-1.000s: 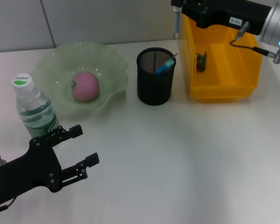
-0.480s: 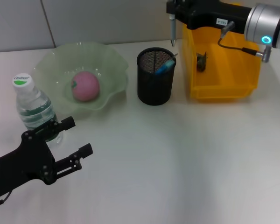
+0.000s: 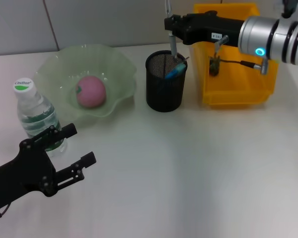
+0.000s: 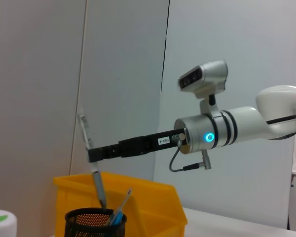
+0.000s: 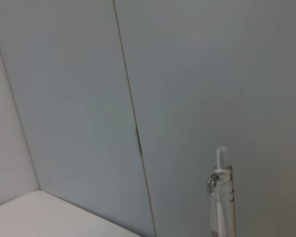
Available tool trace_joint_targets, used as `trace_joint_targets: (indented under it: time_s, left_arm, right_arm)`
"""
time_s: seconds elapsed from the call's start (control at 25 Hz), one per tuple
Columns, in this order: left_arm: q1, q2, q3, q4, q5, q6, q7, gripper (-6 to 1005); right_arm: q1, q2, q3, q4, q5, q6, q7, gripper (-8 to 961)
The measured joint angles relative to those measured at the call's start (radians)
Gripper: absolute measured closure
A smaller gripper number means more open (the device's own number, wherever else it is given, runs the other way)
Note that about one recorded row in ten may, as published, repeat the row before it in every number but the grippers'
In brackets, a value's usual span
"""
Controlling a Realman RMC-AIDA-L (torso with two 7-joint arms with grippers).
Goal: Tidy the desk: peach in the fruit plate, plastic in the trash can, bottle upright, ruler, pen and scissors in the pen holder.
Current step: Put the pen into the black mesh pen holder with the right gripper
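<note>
1. Black mesh rim is the obstacle: the right pincer (image 3: 173,30) grips the pen (image 3: 173,47) upright above the pen holder (image 3: 165,82), the tip at or just inside the opening on the side nearest the trash can (image 3: 233,59). If the pen is let go while off-centre, it could strike the wire rim and tip out onto the desk (image 3: 198,173).
2. Crowding is a second risk. The scissors (image 3: 175,70) already lean inside the holder, light-blue end up, right under the pen's tip; a drop onto them could leave the pen propped and sticking out rather than seated.
3. A sideways push from the arm could slide or topple the light holder, which stands just beside the trash can.
4. Containers: the fruit plate (image 3: 54,69) holds the peach (image 3: 91,91). The yellow trash can has a small dark item hanging at its inner wall; what it is cannot be told. The pen holder holds the scissors; a thin slanted piece shows beside them in the left wrist view, too slight to name, so the ruler cannot be confirmed.
5. The bottle (image 3: 36,114) stands upright near the fruit plate. The left pincer (image 3: 77,148) hangs released just beside it, fingers spread; a careless swing there could knock the bottle over.
</note>
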Motion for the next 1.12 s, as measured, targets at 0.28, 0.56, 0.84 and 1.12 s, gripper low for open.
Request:
trace_joint_targets:
  time_s: [0.28,0.56,0.84,1.12]
  left_arm:
    - [0.007,0.000,0.000,0.001,0.000,0.022,0.000,215]
    - [0.018,0.001,0.000,0.012,0.000,0.038,-0.001,215]
    - [0.021,0.001,-0.001,0.015,-0.005,0.049,-0.001,215]
    - [0.035,0.002,-0.002,0.031,-0.023,0.068,-0.001,214]
  right_arm:
    - [0.031,0.008,-0.007,0.054,0.021,0.039,-0.041,812]
    - [0.034,0.008,-0.015,0.066,0.031,0.044,-0.055,810]
    - [0.033,0.008,-0.015,0.077,0.032,0.045,-0.069,808]
    - [0.026,0.009,-0.013,0.093,0.047,0.045,-0.071,735]
